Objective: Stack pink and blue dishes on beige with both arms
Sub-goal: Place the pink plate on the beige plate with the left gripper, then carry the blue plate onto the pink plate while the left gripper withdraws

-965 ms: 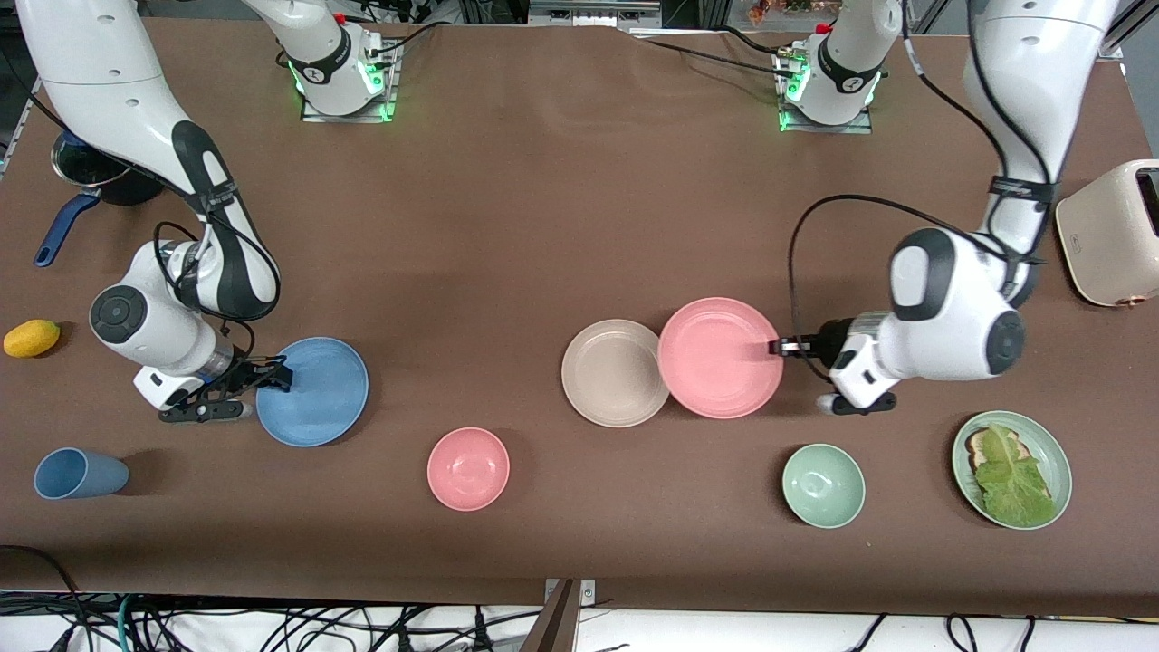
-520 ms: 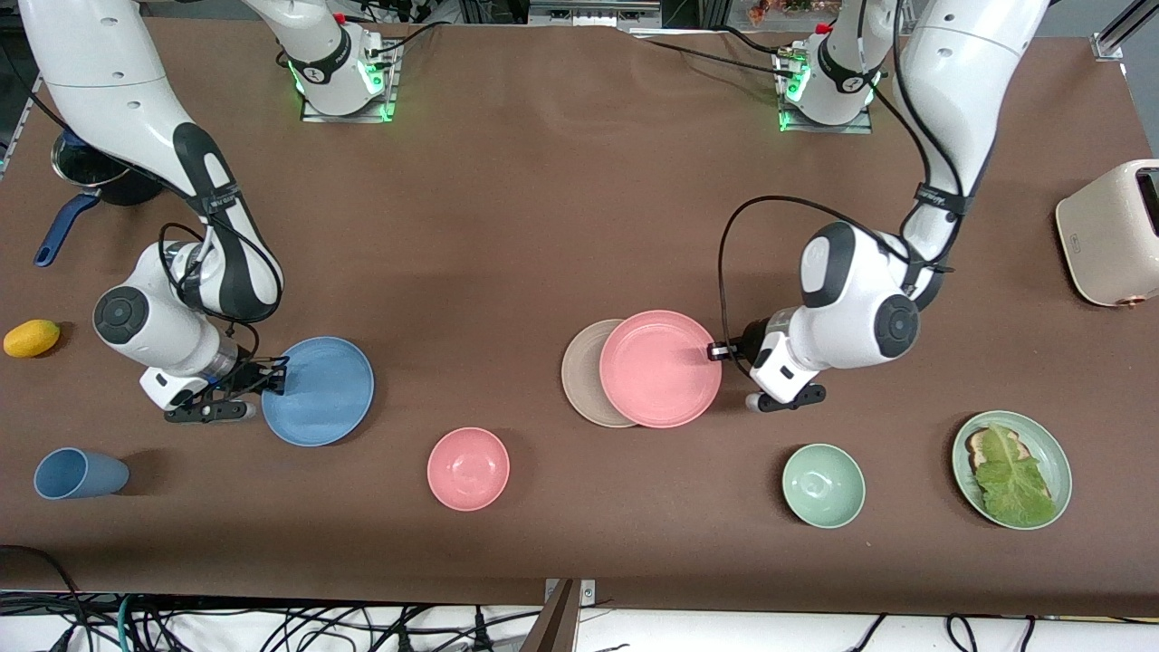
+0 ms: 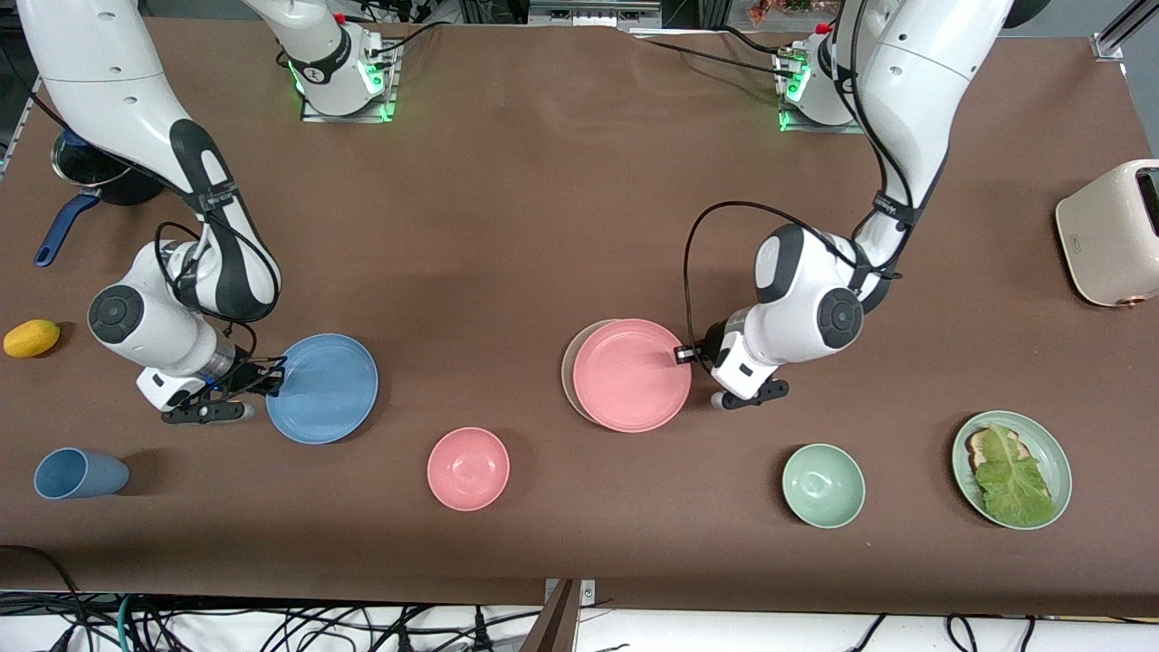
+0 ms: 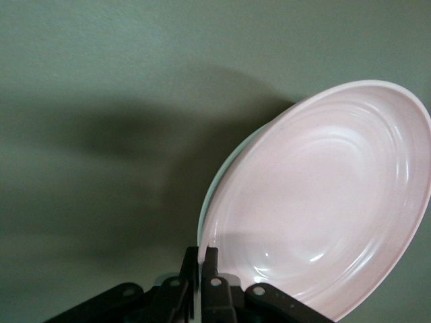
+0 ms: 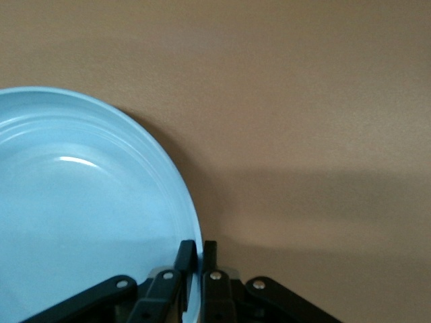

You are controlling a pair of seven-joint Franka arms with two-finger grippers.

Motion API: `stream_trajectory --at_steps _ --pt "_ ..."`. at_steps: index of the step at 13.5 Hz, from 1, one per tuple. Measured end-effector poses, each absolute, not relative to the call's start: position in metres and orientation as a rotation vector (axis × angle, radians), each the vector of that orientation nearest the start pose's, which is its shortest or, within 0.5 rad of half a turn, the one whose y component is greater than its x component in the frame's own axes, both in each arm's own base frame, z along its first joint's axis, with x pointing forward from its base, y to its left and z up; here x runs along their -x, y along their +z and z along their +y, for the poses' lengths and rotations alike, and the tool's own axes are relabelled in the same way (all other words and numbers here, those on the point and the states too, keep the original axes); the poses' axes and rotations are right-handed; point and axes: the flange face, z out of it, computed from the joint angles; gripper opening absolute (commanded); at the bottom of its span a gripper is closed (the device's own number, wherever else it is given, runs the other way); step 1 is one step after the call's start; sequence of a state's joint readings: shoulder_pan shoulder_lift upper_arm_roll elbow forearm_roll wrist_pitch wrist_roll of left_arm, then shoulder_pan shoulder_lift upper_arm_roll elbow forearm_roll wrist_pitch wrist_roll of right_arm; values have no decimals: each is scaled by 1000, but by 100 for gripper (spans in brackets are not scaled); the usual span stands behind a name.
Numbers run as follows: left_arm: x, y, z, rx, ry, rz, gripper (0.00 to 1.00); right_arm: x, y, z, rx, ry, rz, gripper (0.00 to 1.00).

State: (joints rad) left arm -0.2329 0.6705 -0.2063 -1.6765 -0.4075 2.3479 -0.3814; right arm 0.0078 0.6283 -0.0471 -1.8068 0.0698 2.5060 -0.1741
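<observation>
Left gripper: pinched on the rim of the pink plate, at the plate's 3 o'clock in the front view; the plate is held over the beige plate.
Left wrist view: fingers pressed on the pink rim, one on each face; a thin pale edge of the beige plate shows under it, and a shadow on the table beside it.
Right gripper: clamped on the blue plate at its 9 o'clock, toward the right arm's end of the table.
Right wrist view: fingers nip the blue rim; the front view cannot show this grip so plainly.
Beige plate: only a sliver seen at the pink plate's 9 o'clock, front view.
Change: half a second ago much more beige showed; the pink plate has moved across it with the left arm. The blue plate has shifted slightly toward the middle.
Nearby: pink bowl at 4 o'clock from the blue plate; green bowl at 4 o'clock from the pink plate.
</observation>
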Motion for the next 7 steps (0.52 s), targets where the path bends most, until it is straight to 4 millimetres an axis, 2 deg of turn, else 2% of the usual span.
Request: stream_trajectory --at_steps 2,5,6,7 --pt "-620 212 -290 3477 276 -495 0 -662 220 -18 3117 -113 -187 0" --pt "-617 203 -297 3471 266 -521 0 -660 271 -5 3088 -67 -219 0" --pt "-617 203 -298 3470 265 -523 4 -659 289 0 3070 -49 -217 0" --pt "-617 203 -298 3469 263 -526 28 -658 305 4 3052 -30 -213 0"
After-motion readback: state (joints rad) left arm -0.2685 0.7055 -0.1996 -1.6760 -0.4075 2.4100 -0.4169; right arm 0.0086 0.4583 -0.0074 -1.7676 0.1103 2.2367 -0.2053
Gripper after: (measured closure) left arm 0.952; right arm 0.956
